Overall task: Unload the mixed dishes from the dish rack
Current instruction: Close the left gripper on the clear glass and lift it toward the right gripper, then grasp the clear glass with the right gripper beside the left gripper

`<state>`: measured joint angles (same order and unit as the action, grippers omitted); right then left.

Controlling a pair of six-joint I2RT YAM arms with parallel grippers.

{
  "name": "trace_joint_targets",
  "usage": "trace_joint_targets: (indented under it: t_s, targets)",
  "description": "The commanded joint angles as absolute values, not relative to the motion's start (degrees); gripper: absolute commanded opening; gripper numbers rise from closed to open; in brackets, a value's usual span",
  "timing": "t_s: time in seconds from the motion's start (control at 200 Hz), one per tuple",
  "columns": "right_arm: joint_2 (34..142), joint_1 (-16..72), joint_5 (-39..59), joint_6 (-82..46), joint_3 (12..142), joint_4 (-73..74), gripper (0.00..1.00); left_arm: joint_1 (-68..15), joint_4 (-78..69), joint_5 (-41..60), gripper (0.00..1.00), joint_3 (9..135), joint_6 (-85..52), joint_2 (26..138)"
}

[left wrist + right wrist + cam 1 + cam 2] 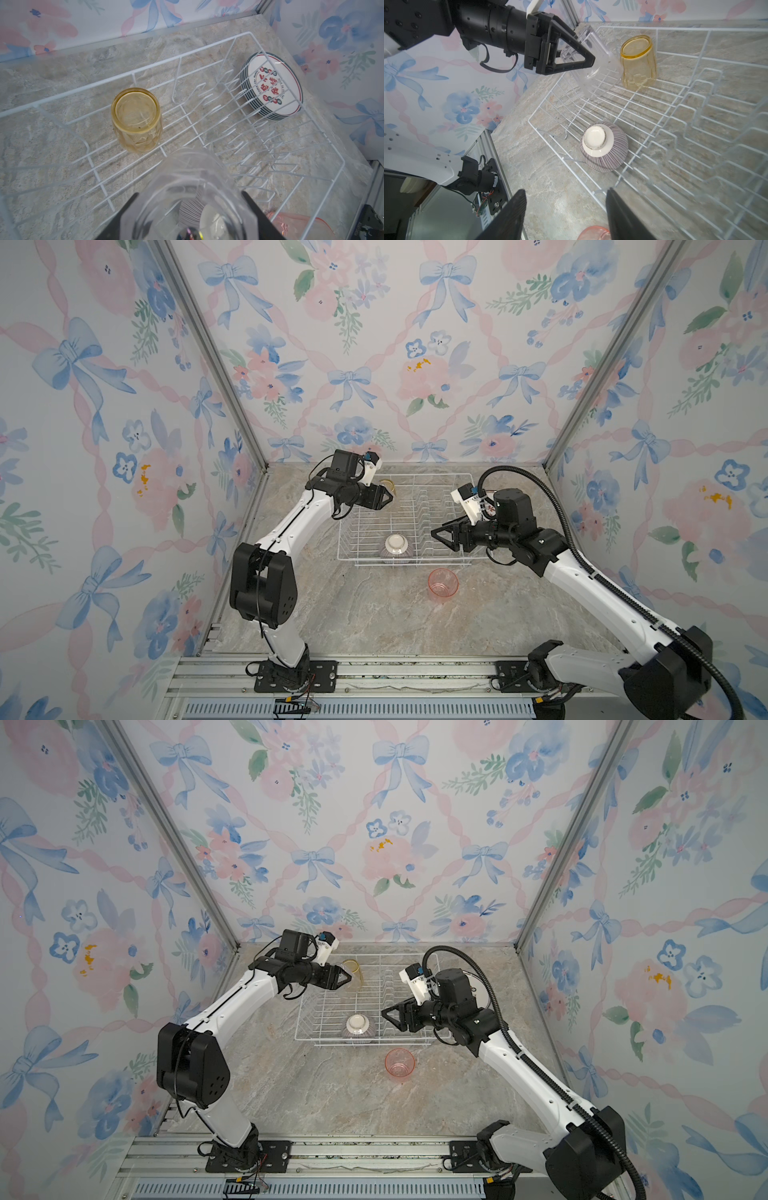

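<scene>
Clear tumbler is clamped in the left pincer; the right pincer stands wide, apparently empty.

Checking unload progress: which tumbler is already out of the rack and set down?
The pink tumbler, standing on the table outside the dish rack. The yellow tumbler sits inverted inside the rack; the clear tumbler is held by the left gripper.
</scene>
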<state>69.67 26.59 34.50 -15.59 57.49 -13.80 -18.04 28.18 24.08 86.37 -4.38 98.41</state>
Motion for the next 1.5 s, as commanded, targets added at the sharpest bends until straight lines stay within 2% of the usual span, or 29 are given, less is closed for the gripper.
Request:
trace_joint_targets:
  t_s: [0.0, 0.28, 0.55, 0.875, 1.155, 1.495]
  targets:
    - [70.93, 24.36, 42.84, -22.45, 54.0, -1.87, 0.62, -18.44, 25.65, 32.69, 0.5, 86.91, -5.27, 95.27]
    - [71.34, 24.06, 44.5, -27.54, 51.93, 6.35, 0.6, -19.11, 17.86, 40.32, 0.51, 84.72, -8.92, 92.2]
    - [76.29, 23.94, 47.68, -43.54, 48.07, 30.08, 0.58, -20.94, 10.09, 45.73, 0.51, 84.4, -12.96, 92.2]
    - [76.54, 23.02, 43.6, -42.93, 47.99, 31.3, 0.57, -21.26, 3.36, 49.81, 0.51, 82.93, -16.89, 92.31]
    - [79.28, 21.59, 43.57, -46.7, 48.4, 39.97, 0.56, -21.39, -4.18, 52.71, 0.51, 80.4, -21.29, 92.1]
    - [84.4, 21.89, 46.93, -54.36, 50.43, 54.25, 0.45, -22.33, -9.25, 54.05, 0.51, 79.54, -24.36, 94.03]
